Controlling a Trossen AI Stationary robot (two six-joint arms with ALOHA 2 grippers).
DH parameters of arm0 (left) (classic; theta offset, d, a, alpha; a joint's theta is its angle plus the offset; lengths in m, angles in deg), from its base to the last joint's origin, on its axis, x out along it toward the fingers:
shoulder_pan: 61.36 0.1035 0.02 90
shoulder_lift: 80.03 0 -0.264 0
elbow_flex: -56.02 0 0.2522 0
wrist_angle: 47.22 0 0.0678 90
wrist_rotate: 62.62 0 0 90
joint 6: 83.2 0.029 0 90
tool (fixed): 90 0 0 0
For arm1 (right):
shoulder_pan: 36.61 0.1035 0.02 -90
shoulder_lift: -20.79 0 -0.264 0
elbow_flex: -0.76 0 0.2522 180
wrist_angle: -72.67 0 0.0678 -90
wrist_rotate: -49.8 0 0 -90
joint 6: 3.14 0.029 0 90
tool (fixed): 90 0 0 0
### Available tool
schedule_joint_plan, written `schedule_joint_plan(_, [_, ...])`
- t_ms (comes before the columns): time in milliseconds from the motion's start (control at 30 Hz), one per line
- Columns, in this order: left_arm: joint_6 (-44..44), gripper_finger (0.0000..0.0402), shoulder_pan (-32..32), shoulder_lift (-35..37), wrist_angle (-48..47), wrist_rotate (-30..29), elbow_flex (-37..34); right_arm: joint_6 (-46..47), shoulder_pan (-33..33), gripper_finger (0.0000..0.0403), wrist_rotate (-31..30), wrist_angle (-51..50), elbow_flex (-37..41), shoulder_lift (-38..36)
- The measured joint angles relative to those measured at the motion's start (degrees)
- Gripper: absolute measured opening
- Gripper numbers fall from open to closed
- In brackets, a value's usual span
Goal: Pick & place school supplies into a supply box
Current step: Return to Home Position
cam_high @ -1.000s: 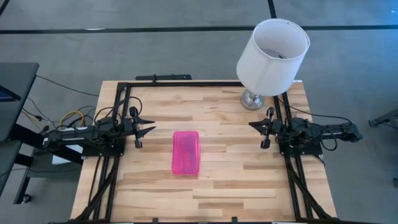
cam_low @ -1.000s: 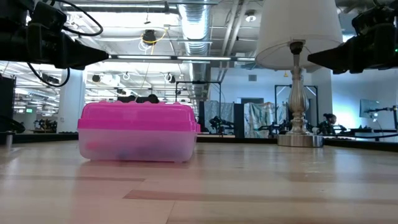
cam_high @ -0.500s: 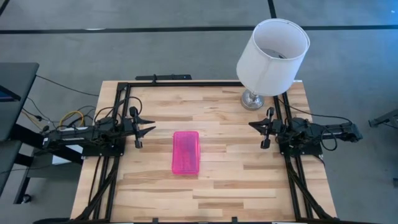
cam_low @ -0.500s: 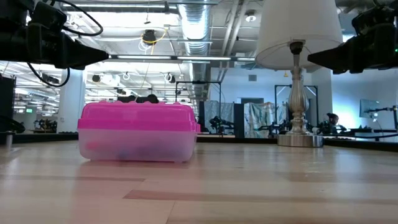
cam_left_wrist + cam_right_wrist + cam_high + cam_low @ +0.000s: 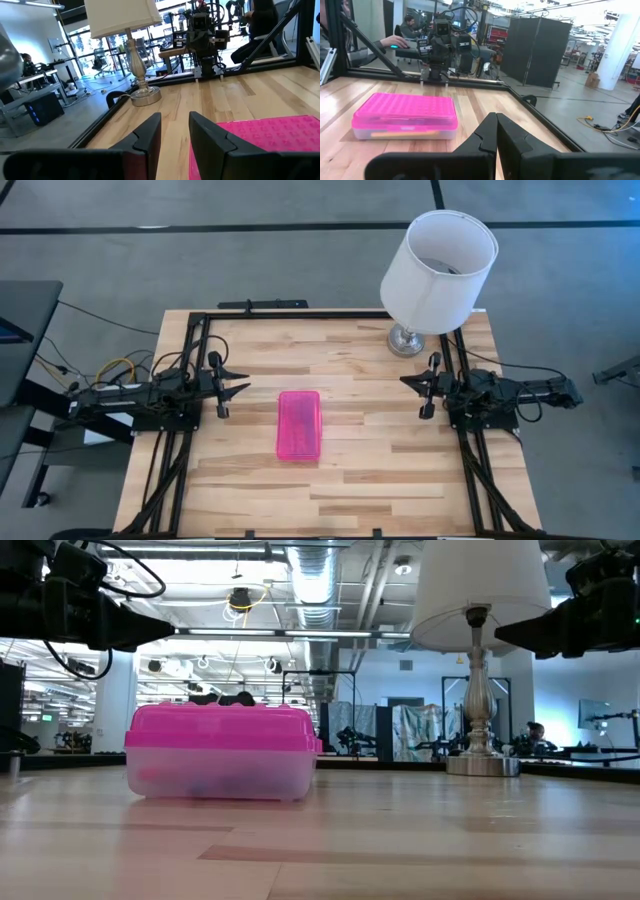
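The supply box [image 5: 299, 425] lies closed on its clear base in the middle of the table, its hot-pink lid on top. It also shows in the low view [image 5: 220, 752], the left wrist view [image 5: 260, 137] and the right wrist view [image 5: 405, 116]. Through the clear base I see an orange pencil-like thing [image 5: 395, 133] and something blue [image 5: 200, 785]; no loose supplies lie on the table. My left gripper [image 5: 246, 380] hovers open to the left of the box. My right gripper [image 5: 404, 379] hovers shut to its right. Both hang above the table.
A lamp with a white shade [image 5: 440, 270] stands on its metal foot [image 5: 405, 340] at the table's far right corner, close to my right arm. A black frame [image 5: 260, 310] runs along the far and side edges. People sit at desks beyond the table [image 5: 410, 22].
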Motion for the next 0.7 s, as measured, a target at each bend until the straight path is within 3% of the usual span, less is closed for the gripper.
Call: schedule_joint_plan(700, [-0.32, 0.0096, 0.0, 0.01, 0.02, -0.01, 0.01, 0.01, 0.0, 0.0, 0.0, 0.0, 0.0, -0.02])
